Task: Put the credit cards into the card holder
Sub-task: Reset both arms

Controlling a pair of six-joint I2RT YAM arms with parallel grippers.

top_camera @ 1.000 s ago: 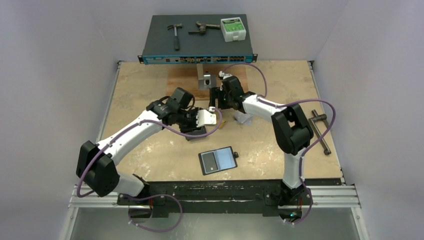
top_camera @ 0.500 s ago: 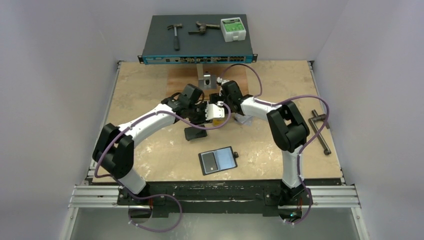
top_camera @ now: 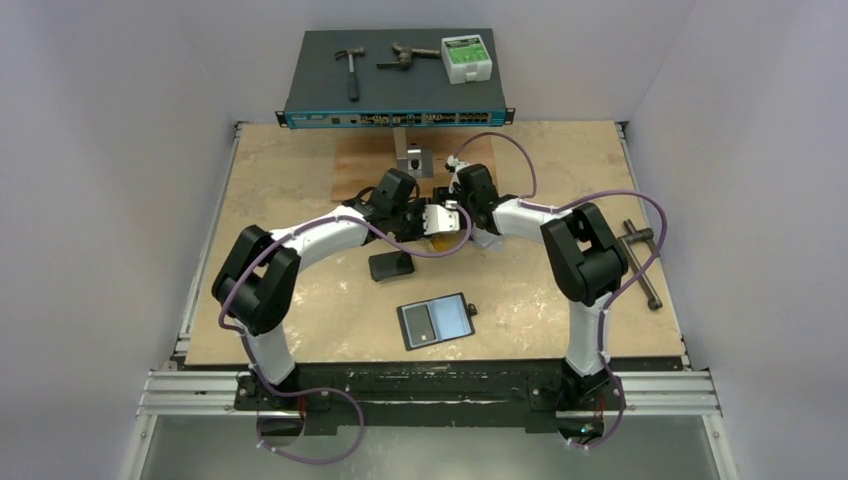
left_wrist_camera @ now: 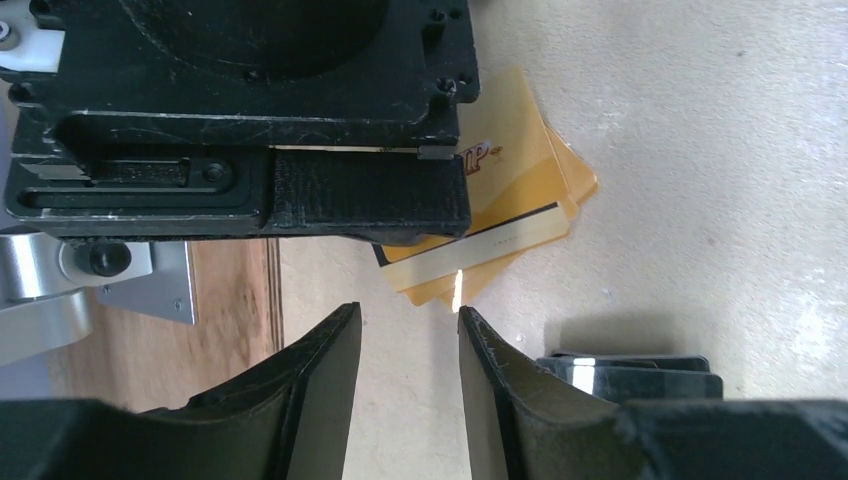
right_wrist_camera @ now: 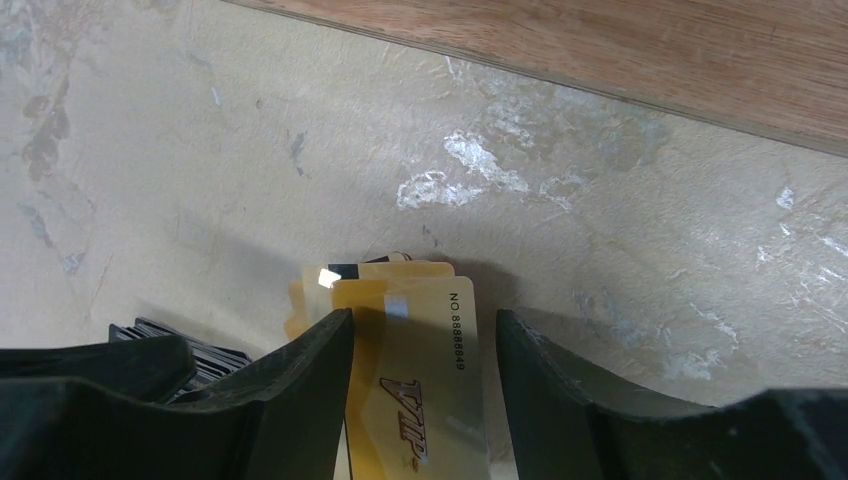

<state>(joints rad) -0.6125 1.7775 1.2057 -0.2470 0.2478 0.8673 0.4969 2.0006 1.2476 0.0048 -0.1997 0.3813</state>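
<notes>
A fanned stack of gold-orange credit cards [right_wrist_camera: 415,400] lies on the table; the top one reads VIP, and one beneath shows a dark stripe [left_wrist_camera: 500,235]. My right gripper [right_wrist_camera: 422,318] is open and straddles the top card from above. My left gripper [left_wrist_camera: 410,325] is open and empty, its tips just short of the stack's corner [top_camera: 439,241]. In the top view the two grippers, left [top_camera: 437,228] and right [top_camera: 452,220], meet over the cards. The card holder [top_camera: 437,320] lies open near the front, with a grey-blue card in its pocket.
A plain black pouch [top_camera: 390,265] lies left of the cards and shows in the left wrist view [left_wrist_camera: 625,372]. A wooden board [top_camera: 360,165] with a metal bracket [top_camera: 408,160] sits behind. A network switch [top_camera: 395,100] carrying tools stands at the back. A T-handle tool [top_camera: 640,255] lies at right.
My left arm has swung right and forward, bringing its gripper up to the cards. My right gripper has shifted slightly lower over the stack.
</notes>
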